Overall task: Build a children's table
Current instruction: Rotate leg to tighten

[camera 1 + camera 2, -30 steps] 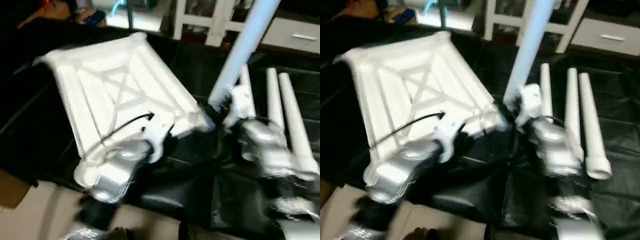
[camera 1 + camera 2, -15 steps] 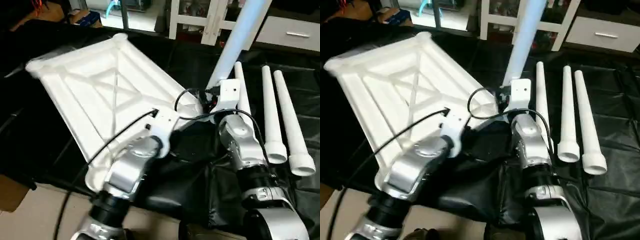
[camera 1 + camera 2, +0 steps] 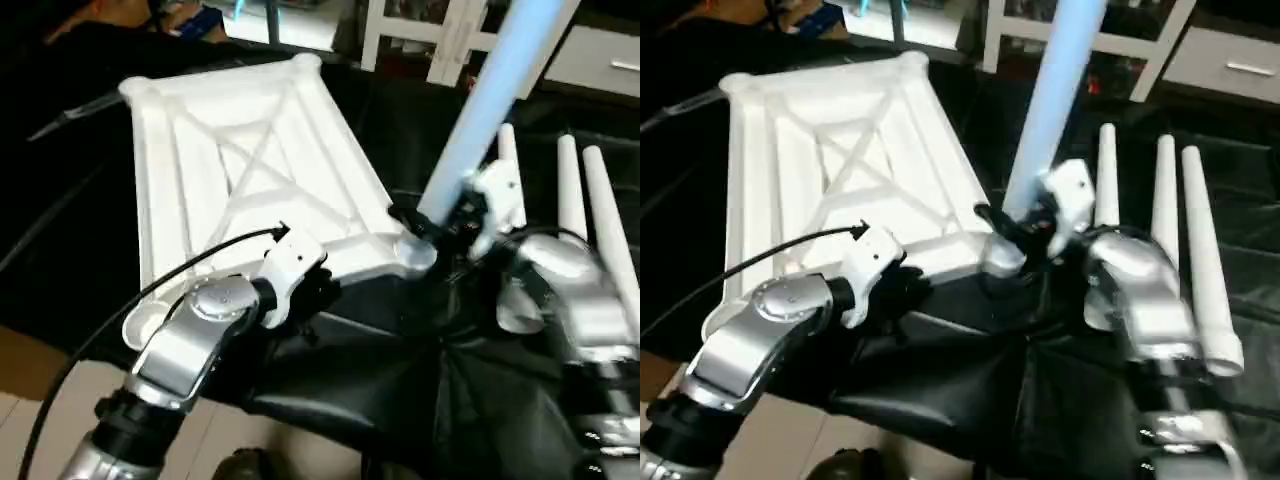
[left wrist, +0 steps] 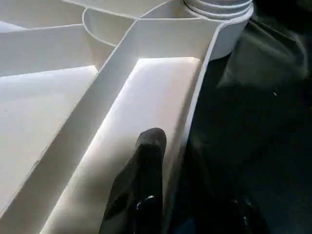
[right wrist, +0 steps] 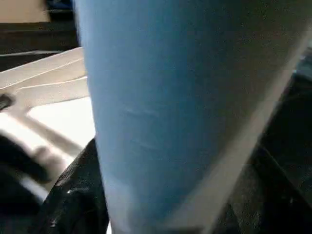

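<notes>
Head camera first: the tabletop [image 3: 250,190] lies ribbed side up on the black-draped work table [image 3: 60,230], its near short edge running along the work table's front edge. The left gripper [image 3: 310,292] is down at that near rim, black fingers pinching the tabletop's wall close to the near right corner socket [image 3: 412,257]. And there's the action: a leg [image 3: 490,105] stands tilted, its foot at that same corner socket, rising away up and to the right. The right gripper [image 3: 440,222] has it clamped low down, fingers pressed on either side of the tube just above the socket. Three spare legs [image 3: 1165,215] lie side by side on the cloth toward the work table's right edge, well apart from the tabletop. White shelving [image 3: 1110,40] stands beyond the far edge.

Over to the left wrist camera: one black finger [image 4: 146,175] sits inside the rim on the white underside, the other outside against the dark cloth, the thin wall of the tabletop [image 4: 58,107] squeezed between them. The corner socket [image 4: 219,19] sits further along the rim, ringed by its own thread.

Right wrist camera: the leg [image 5: 165,107] is right against the lens, bluish in shadow, with the gripper's dark fingers [image 5: 73,195] hugging its sides and the tabletop's ribs [image 5: 44,92] behind.
</notes>
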Robot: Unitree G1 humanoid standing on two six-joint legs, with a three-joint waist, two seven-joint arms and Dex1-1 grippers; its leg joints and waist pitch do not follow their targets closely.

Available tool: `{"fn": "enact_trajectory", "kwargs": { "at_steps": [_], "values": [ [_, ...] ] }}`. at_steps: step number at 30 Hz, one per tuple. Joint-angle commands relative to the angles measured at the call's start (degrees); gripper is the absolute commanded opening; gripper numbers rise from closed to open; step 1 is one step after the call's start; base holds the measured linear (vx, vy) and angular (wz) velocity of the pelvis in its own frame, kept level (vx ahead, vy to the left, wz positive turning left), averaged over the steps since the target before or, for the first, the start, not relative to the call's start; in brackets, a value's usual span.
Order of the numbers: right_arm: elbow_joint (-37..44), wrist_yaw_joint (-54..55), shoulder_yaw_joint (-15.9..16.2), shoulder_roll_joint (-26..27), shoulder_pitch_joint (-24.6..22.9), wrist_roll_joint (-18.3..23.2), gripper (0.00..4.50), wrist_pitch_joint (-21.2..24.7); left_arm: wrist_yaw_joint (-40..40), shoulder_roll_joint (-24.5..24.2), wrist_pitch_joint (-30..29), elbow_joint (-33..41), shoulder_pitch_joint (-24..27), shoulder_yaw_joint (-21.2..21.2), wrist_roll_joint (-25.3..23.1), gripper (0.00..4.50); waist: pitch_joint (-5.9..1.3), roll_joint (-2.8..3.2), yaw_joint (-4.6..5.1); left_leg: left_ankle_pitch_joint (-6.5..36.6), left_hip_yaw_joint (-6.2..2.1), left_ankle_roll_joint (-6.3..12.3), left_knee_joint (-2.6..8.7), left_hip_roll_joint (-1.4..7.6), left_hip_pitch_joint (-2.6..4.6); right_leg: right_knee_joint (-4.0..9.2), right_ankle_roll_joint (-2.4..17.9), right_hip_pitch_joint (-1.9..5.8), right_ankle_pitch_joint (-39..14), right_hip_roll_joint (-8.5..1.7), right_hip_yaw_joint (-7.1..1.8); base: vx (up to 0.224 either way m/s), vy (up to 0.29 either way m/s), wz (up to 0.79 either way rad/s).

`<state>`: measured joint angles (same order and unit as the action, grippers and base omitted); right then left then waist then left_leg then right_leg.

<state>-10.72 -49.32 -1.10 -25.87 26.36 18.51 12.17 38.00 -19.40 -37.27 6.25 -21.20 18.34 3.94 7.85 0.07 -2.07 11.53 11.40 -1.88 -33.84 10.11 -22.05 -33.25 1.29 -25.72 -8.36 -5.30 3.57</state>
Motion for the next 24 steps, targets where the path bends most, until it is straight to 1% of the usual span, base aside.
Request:
{"fn": "enact_trajectory", "kwargs": {
  "at_steps": [1,2,3,4,6,8,14,17,18,20,22,23,24],
  "values": [
    [2.17,-2.40,-1.68,-1.55,-1.07,1.66,3.04,1.51,1.70,-0.80,-0.74,-1.72,1.24,1.96,-0.10,0.51,-3.89,-0.47,0.03,0.35,-0.94,11.63,3.35,2.98,1.16,2.23,16.92,3.89,-6.14,-2.71,-2.54,0.000,0.000,0.00],
    [2.35,-2.78,-1.71,-1.82,-1.22,1.81,3.04,1.75,1.81,-0.88,-0.73,-1.75,1.21,1.90,-0.09,0.51,-3.84,-0.56,0.02,1.28,-0.97,10.86,3.43,2.96,1.17,2.43,16.41,3.92,-7.47,-2.75,-2.56,0.000,0.000,0.00],
    [3.16,-4.49,-1.62,-2.99,-1.88,2.80,2.87,3.09,2.35,-1.37,-0.73,-1.65,1.16,1.76,0.19,0.51,-3.83,-0.49,-0.01,1.71,-0.97,10.32,3.48,2.99,1.31,2.51,16.19,3.83,-7.98,-2.70,-2.60,0.000,0.000,0.00],
    [3.32,-4.98,-1.56,-3.33,-2.14,3.05,2.76,3.52,2.67,-1.60,-0.71,-1.51,1.16,1.80,0.34,0.51,-3.86,-0.45,0.01,1.67,-0.99,10.02,3.48,2.96,1.28,2.47,16.18,3.81,-7.81,-2.66,-2.61,0.000,0.000,0.00],
    [3.42,-5.79,-1.27,-3.84,-2.53,3.39,2.69,4.09,3.41,-1.92,-0.64,-1.29,1.19,1.91,0.64,0.51,-3.98,-0.47,0.05,0.95,-1.01,9.96,3.38,2.89,1.19,2.30,16.26,3.87,-6.63,-2.65,-2.59,0.000,0.000,0.00],
    [3.46,-6.15,-1.13,-4.05,-2.75,3.62,2.46,4.41,3.86,-2.07,-0.53,-1.13,1.22,2.00,0.84,0.51,-4.08,-0.52,0.06,0.07,-1.02,10.51,3.28,2.85,1.17,2.14,16.58,3.90,-5.36,-2.65,-2.58,0.000,0.000,0.00],
    [3.45,-6.94,-0.31,-4.21,-3.32,3.87,1.96,5.38,5.29,-2.60,-0.65,-0.24,1.50,2.34,1.79,0.51,-4.03,-0.43,-0.10,-0.42,-1.03,10.84,3.24,2.88,1.17,2.13,16.79,3.85,-5.32,-2.64,-2.54,0.000,0.000,0.00],
    [3.36,-6.52,-0.32,-3.99,-3.28,3.85,1.91,6.11,5.58,-2.84,-1.00,-0.07,1.57,2.40,2.06,0.51,-4.04,-0.38,-0.12,-0.27,-1.05,10.58,3.23,2.85,1.18,2.12,16.78,3.92,-5.52,-2.63,-2.55,0.000,0.000,0.00],
    [3.11,-5.79,-0.38,-3.72,-3.19,3.48,1.91,6.12,5.56,-2.78,-1.48,0.02,1.59,2.32,2.28,0.51,-4.08,-0.28,-0.13,-0.52,-1.08,10.58,3.21,2.86,1.18,2.06,16.87,3.92,-5.15,-2.64,-2.54,0.000,0.000,0.00],
    [2.85,-5.08,-0.45,-3.46,-3.11,3.19,1.88,6.10,5.47,-2.69,-1.91,0.10,1.59,2.28,2.39,0.51,-4.09,-0.34,-0.12,-0.51,-1.04,10.54,3.20,2.83,1.17,2.04,17.04,3.94,-4.93,-2.62,-2.53,0.000,0.000,0.00],
    [1.76,-1.08,-0.49,-2.05,-2.73,1.60,1.88,6.43,4.24,-1.78,-3.81,0.16,1.46,1.99,2.36,0.51,-4.10,-0.25,-0.05,-0.91,-1.02,10.37,3.19,2.85,1.16,1.96,17.15,3.89,-4.53,-2.62,-2.57,0.000,0.000,0.00],
    [0.07,4.87,-0.41,0.68,-2.21,-0.41,1.88,6.99,0.42,0.88,-6.91,-0.52,0.85,1.41,1.61,0.51,-3.97,-0.21,0.04,-0.54,-0.95,10.01,3.22,2.87,1.12,2.11,17.21,3.81,-5.16,-2.64,-2.60,0.000,0.000,0.00],
    [-0.90,8.15,-0.41,2.13,-1.90,-1.60,1.87,7.09,-1.72,2.39,-8.37,-1.00,0.50,1.09,1.15,0.51,-3.84,-0.37,0.30,0.62,-1.00,9.00,3.36,2.82,0.85,2.30,16.92,3.95,-7.03,-2.71,-2.57,0.000,0.000,0.00]
  ]
}}
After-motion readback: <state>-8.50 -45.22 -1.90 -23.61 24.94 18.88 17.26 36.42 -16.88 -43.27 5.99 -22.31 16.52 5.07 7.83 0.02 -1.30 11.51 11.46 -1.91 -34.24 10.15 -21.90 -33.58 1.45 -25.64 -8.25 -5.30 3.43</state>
